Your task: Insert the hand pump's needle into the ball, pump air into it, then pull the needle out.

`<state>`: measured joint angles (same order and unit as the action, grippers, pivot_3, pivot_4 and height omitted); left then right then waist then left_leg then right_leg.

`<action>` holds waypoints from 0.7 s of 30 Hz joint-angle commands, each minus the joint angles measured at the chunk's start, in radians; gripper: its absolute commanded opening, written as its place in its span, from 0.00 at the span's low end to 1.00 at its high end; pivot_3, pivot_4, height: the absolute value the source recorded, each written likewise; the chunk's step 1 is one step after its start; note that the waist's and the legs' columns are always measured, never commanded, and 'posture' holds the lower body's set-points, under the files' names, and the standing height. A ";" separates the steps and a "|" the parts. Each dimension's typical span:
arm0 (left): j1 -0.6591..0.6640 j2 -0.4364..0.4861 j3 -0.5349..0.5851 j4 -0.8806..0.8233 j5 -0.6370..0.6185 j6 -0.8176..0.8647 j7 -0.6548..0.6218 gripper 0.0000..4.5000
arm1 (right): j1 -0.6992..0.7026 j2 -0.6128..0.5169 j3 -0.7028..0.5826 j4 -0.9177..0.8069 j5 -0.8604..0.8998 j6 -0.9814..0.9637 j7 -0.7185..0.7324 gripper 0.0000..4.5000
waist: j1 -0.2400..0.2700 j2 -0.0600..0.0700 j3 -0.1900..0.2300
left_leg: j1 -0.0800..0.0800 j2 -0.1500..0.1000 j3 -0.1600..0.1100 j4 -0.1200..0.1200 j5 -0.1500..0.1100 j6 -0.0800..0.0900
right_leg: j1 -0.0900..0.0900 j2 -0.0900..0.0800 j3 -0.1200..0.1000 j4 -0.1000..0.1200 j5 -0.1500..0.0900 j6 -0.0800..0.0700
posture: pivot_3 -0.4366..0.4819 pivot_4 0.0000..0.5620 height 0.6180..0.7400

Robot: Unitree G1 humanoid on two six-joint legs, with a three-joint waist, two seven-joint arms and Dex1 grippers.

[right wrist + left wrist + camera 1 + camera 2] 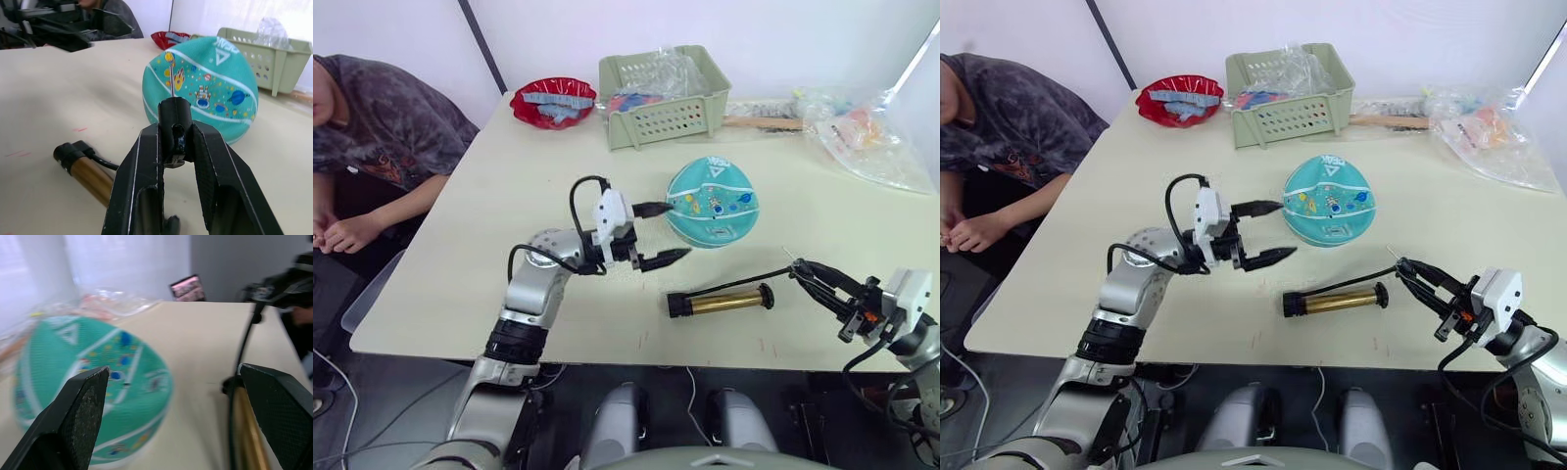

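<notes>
- Left hand (651, 235) hovers over the bench (470, 255) with its two black fingers spread wide and nothing between them, just beside the ball (712, 201).
- Its wrist view looks between those fingers (80, 411) at the ball's printed side on one side and the pump's brass end (247, 431) on the other.
- Farther left, a person (382, 137) in a dark patterned shirt sits at the bench edge.
- At the back stand a red bowl (553, 101) and a pale green basket (663, 93) holding bagged items.
- Teal ball with white seams rests on the bench, near the middle.
- Pump (722, 301) lies flat on the bench in front of the ball, apart from it, its black hose (754, 280) running right.
- Right hand (811, 277) is closed on the black fitting at the hose end; the needle (171, 84) points toward the ball without touching it.
- Head views show that pin as a faint sliver; the right wrist view shows it clearly against the ball's prints.
- Clear plastic bags (867, 132) lie at the far right.
</notes>
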<state>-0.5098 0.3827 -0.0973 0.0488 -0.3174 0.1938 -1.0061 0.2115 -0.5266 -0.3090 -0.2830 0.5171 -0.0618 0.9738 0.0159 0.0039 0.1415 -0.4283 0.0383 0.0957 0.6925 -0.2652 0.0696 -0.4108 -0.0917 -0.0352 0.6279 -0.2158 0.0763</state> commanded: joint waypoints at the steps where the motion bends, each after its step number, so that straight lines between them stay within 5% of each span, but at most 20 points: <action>1: -0.047 -0.012 0.022 -0.048 -0.003 0.088 0.096 1.00 | -0.004 -0.001 -0.017 -0.009 0.017 -0.030 0.000 0.07 | -0.001 0.000 0.000 | 0.000 0.000 0.000 0.000 0.000 0.000 | 0.000 0.000 0.000 0.000 0.000 0.000 | 0.48 0.27 1.00; 9: -0.226 -0.044 0.010 0.110 0.093 0.212 0.294 1.00 | -0.017 0.009 0.002 -0.020 0.020 -0.035 -0.014 0.07 | 0.000 -0.001 0.001 | 0.000 0.000 -0.002 0.000 0.001 -0.002 | 0.001 0.003 0.002 0.000 0.000 0.000 | 0.48 0.27 1.00; 21: -0.399 -0.149 -0.044 0.419 0.186 0.157 0.318 1.00 | -0.031 0.010 0.023 -0.049 0.016 -0.030 -0.051 0.07 | -0.002 -0.002 0.001 | 0.000 0.000 0.000 0.000 0.001 -0.002 | 0.001 0.004 0.003 0.000 0.000 0.000 | 0.48 0.27 1.00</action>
<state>-0.8813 0.2415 -0.1397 0.4650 -0.1402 0.3769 -0.6924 0.1866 -0.5183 -0.2793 -0.2924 0.5188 -0.0794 0.9300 0.0143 0.0016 0.1428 -0.4284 0.0379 0.0957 0.6925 -0.2638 0.0673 -0.4098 -0.0875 -0.0323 0.6278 -0.2159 0.0764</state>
